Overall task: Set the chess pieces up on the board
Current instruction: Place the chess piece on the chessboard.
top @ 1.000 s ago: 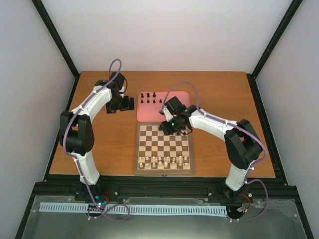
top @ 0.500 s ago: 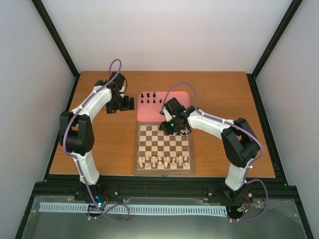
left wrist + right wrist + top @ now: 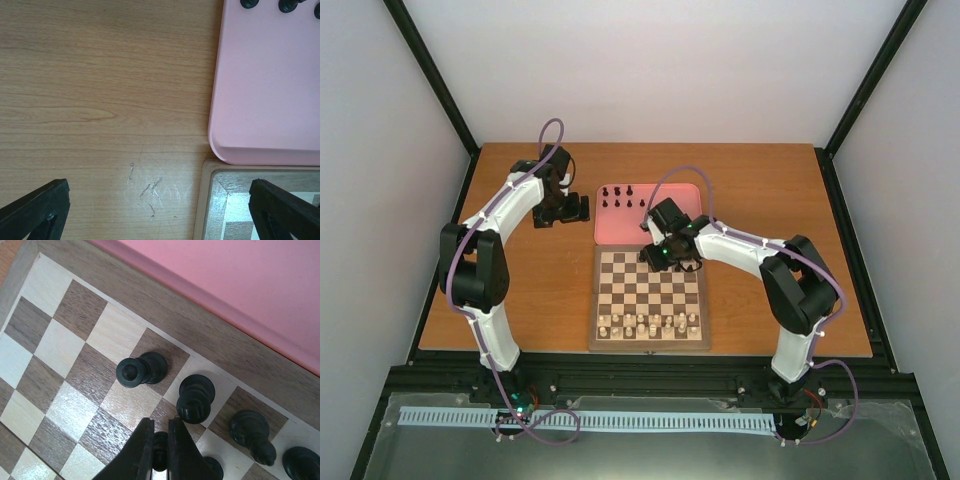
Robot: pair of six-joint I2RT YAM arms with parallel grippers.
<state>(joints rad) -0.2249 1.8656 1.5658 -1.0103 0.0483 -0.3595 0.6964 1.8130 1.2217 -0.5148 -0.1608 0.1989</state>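
The board [image 3: 610, 300] lies mid-table, its far-left corner [image 3: 210, 200] showing in the left wrist view. Several black chess pieces [image 3: 620, 196] stand on the pink tray [image 3: 670, 205]. More black pieces stand on the board's far rows: about five. My right gripper [image 3: 160, 427] is shut on a small black piece [image 3: 160, 450] just above those far squares, right of centre [image 3: 665, 258]. My left gripper [image 3: 160, 210] hangs open over bare table left of the tray [image 3: 575, 210], holding nothing.
Cream pieces [image 3: 650, 322] fill the board's two near rows. The pink tray [image 3: 270, 90] butts against the board's far edge, with three black piece bases [image 3: 248, 3] at its top in the left wrist view. Black frame posts border the table.
The right arm's elbow has drifted slightly left while its gripper stays over the board's far rows, still shut on the piece. The left arm has not moved.
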